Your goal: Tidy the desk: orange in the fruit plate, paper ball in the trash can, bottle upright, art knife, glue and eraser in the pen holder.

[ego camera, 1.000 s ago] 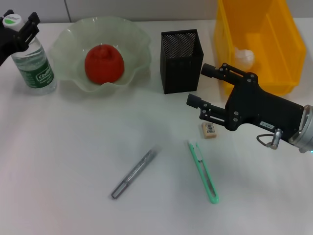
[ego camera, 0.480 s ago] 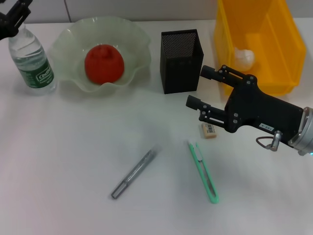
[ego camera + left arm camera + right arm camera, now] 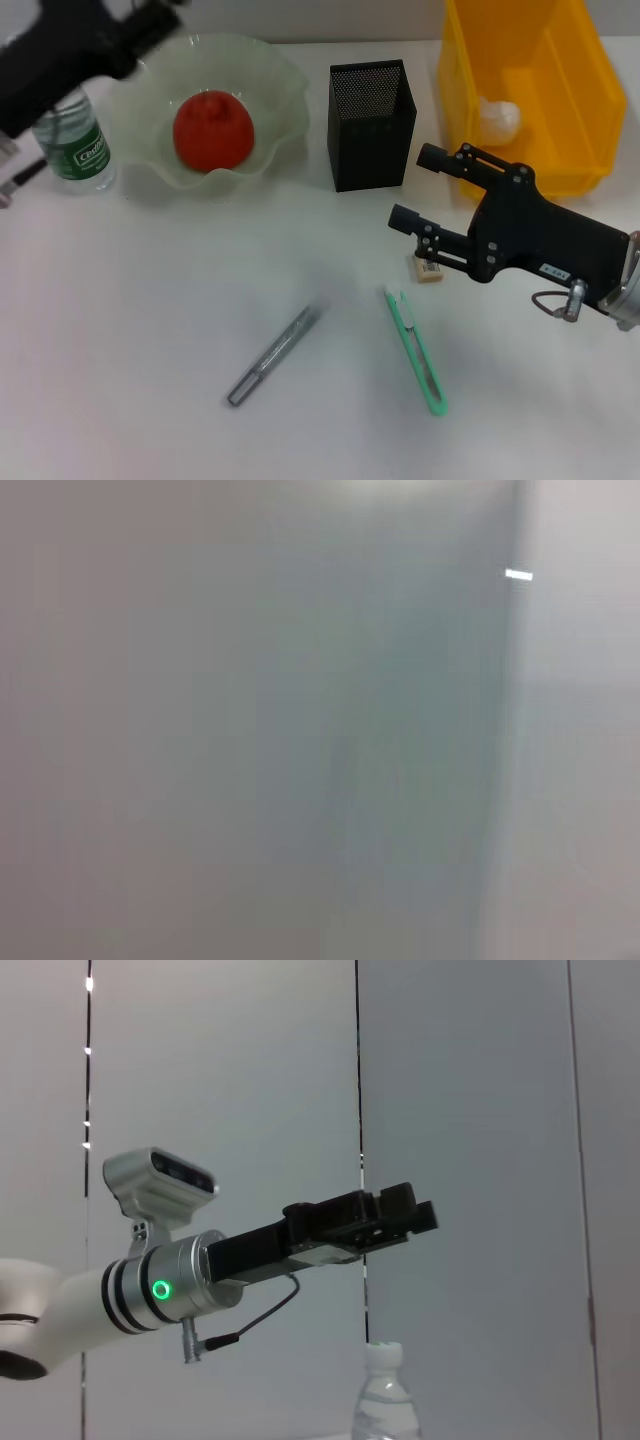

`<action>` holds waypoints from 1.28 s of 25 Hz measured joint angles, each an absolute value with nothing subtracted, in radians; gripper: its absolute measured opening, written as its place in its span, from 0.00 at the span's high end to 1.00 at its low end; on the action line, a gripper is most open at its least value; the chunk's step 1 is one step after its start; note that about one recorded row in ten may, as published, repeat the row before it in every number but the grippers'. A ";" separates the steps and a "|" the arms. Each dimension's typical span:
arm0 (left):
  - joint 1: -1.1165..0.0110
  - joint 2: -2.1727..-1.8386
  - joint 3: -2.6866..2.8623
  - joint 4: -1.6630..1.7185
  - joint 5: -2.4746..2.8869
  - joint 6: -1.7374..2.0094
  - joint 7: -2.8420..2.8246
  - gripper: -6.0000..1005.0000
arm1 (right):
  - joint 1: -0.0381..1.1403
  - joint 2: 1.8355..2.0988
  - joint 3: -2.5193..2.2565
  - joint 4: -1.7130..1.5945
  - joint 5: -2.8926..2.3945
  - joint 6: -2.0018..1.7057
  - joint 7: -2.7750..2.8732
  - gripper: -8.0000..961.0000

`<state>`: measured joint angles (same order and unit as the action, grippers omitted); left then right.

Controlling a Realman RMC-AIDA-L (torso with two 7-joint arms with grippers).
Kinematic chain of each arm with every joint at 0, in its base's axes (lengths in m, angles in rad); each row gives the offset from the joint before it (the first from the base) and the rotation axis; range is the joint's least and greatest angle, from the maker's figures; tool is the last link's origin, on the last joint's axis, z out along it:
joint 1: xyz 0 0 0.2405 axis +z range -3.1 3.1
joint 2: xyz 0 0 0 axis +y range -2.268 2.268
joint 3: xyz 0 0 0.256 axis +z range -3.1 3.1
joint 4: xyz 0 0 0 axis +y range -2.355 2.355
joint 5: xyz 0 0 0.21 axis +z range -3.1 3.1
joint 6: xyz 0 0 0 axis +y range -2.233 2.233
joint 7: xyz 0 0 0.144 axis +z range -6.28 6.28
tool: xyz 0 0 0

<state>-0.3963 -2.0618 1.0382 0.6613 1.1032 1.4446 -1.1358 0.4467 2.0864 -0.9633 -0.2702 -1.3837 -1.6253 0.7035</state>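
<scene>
Beside the eraser (image 3: 428,267), right pincer (image 3: 418,188) spread apart, left pincer (image 3: 150,20) raised above the bottle (image 3: 73,146), state unclear

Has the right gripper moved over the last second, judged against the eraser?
Yes. The right gripper, jaws open, has slid slightly toward the robot's right and nearer the desk's near edge; its lower finger now overlaps the eraser, which has stayed put.

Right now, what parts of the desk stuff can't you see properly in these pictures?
- Bottle: head view, the blurred left arm covers its cap and neck; right wrist view shows only its top.
- Left gripper: head view, motion blur; whether it is open or shut can't be told.
- Eraser: head view, the right gripper partly covers it; its label is too small to read.
- Left wrist view: only a blurred grey surface.
</scene>
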 joint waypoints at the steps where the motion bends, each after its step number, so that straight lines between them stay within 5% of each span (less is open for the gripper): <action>1: -0.397 -2.062 1.057 0.682 1.124 1.459 -1.150 0.37 | 0.445 2.086 -0.963 -0.269 -1.386 -1.634 0.704 0.24; 14: -0.425 -2.050 1.144 0.750 1.411 1.583 -1.315 0.37 | 0.321 2.070 -0.971 -0.349 -1.464 -1.729 0.855 0.24; 23: -0.415 -2.056 1.127 0.741 1.476 1.575 -1.324 0.37 | 0.224 2.077 -0.871 -0.952 -1.802 -1.809 1.439 0.24; 32: -0.390 -2.060 1.127 0.737 1.477 1.552 -1.290 0.37 | 0.406 2.005 -0.694 -1.261 -1.971 -2.049 2.071 0.24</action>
<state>-0.3903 -2.0599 1.1271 0.7372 1.4769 1.5519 -1.2903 0.4061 2.0047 -0.6940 -1.2614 -1.9709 -2.0489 2.0713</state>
